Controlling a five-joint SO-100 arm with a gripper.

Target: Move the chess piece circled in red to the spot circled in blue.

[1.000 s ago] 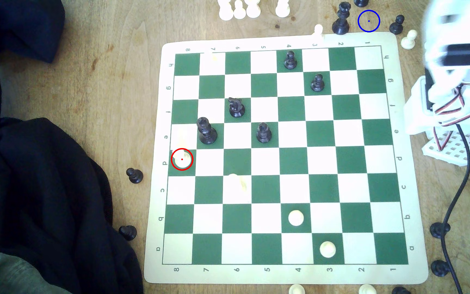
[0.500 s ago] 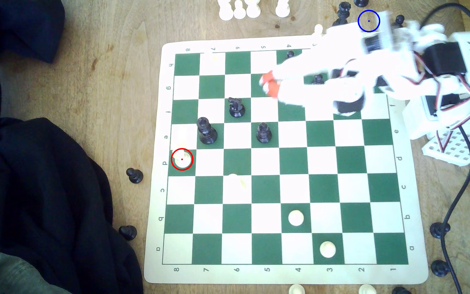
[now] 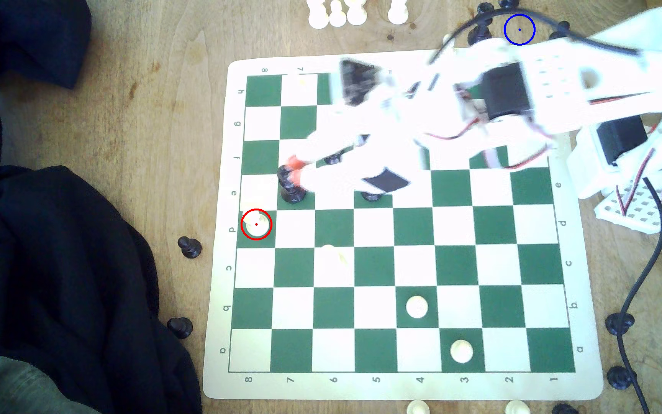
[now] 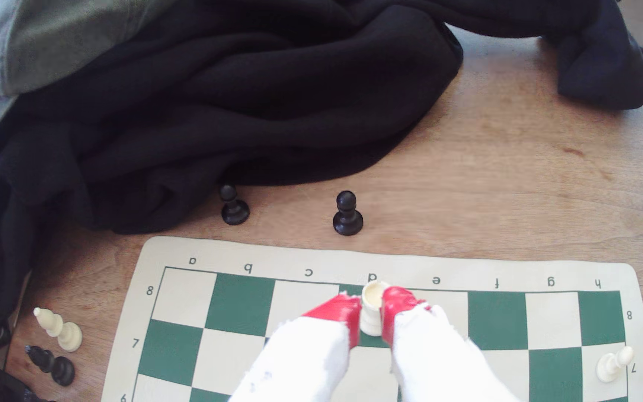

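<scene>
Partly blurred hand (image 3: 296, 170); spot (image 3: 519, 29) unobscured

"How many boards?"
"One chessboard (image 3: 218, 223), with one red-ringed cream piece (image 3: 256, 224) and one blue-ringed spot (image 3: 519, 29)."
"And loose pieces?"
"I count four white pieces (image 3: 317, 18) (image 3: 336, 16) (image 3: 356, 15) (image 3: 398, 12) in a row on the surface (image 3: 122, 119), and two black pawns (image 3: 189, 247) (image 3: 180, 327) by the dark cloth (image 3: 62, 258)."

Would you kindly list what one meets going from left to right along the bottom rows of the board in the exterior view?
Black cloth → black pawn on the wood → cream-white disc-like piece on b4 → cream-white piece on a3 → black cable.
</scene>
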